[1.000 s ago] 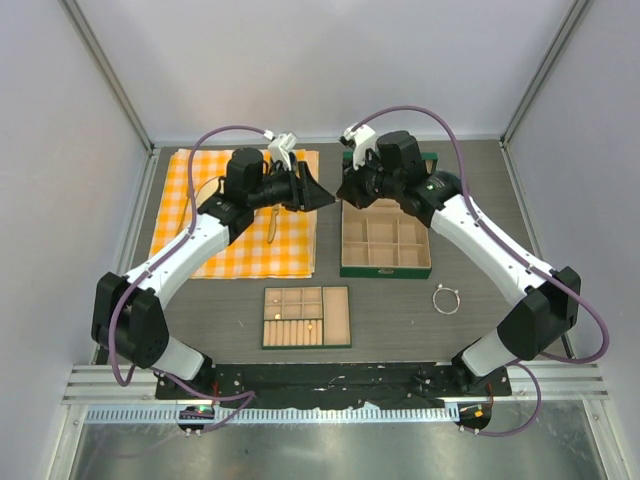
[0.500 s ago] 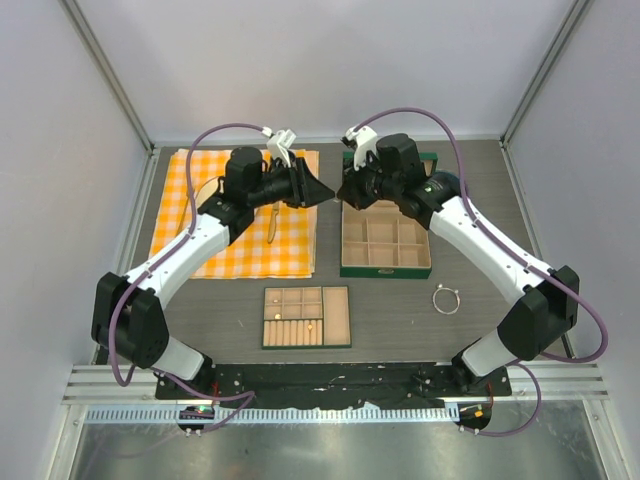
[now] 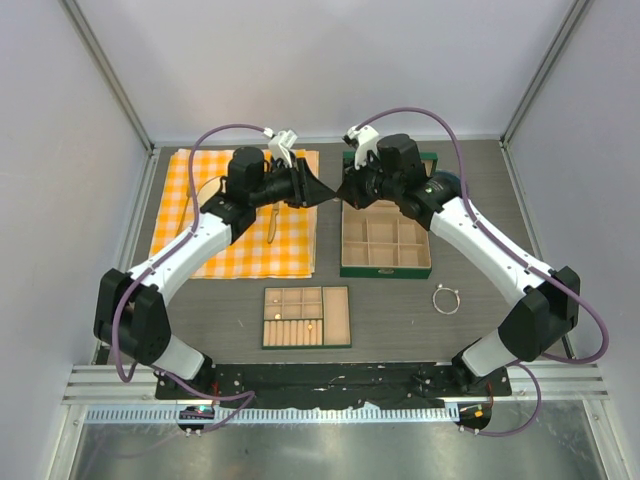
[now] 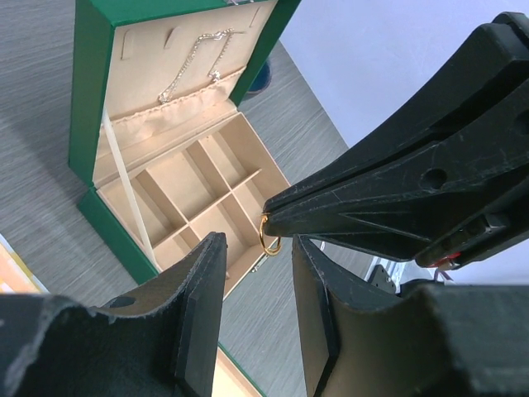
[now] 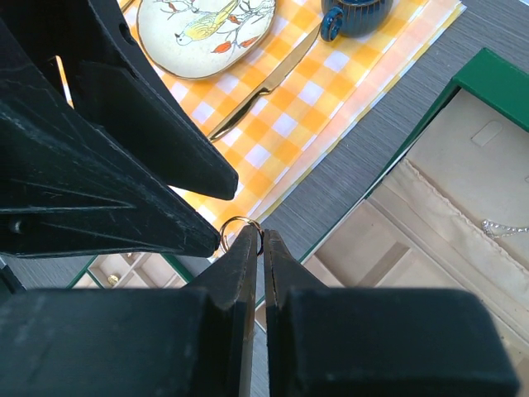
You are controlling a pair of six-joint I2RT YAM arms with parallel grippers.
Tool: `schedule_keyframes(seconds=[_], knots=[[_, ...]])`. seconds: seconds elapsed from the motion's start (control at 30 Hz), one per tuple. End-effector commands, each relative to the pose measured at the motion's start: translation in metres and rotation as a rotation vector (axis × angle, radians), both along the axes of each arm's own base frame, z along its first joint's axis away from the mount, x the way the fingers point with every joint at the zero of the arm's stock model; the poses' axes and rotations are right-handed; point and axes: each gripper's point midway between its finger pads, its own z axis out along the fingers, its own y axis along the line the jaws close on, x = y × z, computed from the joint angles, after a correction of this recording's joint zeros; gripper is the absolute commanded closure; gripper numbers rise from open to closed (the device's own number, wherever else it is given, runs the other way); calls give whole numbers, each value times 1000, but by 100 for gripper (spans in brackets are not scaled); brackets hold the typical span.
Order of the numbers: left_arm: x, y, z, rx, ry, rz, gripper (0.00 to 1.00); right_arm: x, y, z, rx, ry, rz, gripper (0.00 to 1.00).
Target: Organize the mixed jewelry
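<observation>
My right gripper (image 5: 259, 233) is shut on a small gold ring (image 5: 240, 227) pinched at its fingertips, above the gap between the checked cloth and the green jewelry box (image 3: 385, 262). My left gripper (image 4: 258, 248) is open, tip to tip with the right one (image 3: 346, 193). The ring (image 4: 270, 236) hangs just beyond and between its two fingers (image 4: 202, 306). I cannot tell whether they touch it. A thin silver bracelet loop (image 3: 446, 299) lies on the table right of the box. A tiny gold piece (image 3: 310, 325) sits in the tan tray (image 3: 306, 340).
An orange checked cloth (image 3: 215, 255) at the left holds a bird-patterned plate (image 5: 207, 25), a knife (image 5: 264, 78) and a dark blue cup (image 5: 355, 12). The box's open lid holds a thin chain (image 4: 194, 62). The walls of the enclosure stand on three sides.
Both gripper tips have hardly moved and stay tip to tip. The ring remains in the right gripper.
</observation>
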Motion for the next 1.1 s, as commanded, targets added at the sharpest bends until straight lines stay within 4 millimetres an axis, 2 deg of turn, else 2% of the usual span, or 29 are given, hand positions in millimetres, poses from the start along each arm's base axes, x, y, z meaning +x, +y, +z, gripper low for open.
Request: schedule_keyframes(seconds=[0.0,0.17,0.67,1.07], knots=[[2,-5,14,-32,-43,-7,59,-1,2,36,72,-81,-3,99],[2,-7,12,-31,-40,-13,60,-1,3,38,81,-83,-1,99],[0,-14,10,-34,-35,-34,73,-1,5,39,100,-78,-4,99],[2,-15,11,-35,-40,-37,91,-9,7,39,114,-70,27,99]])
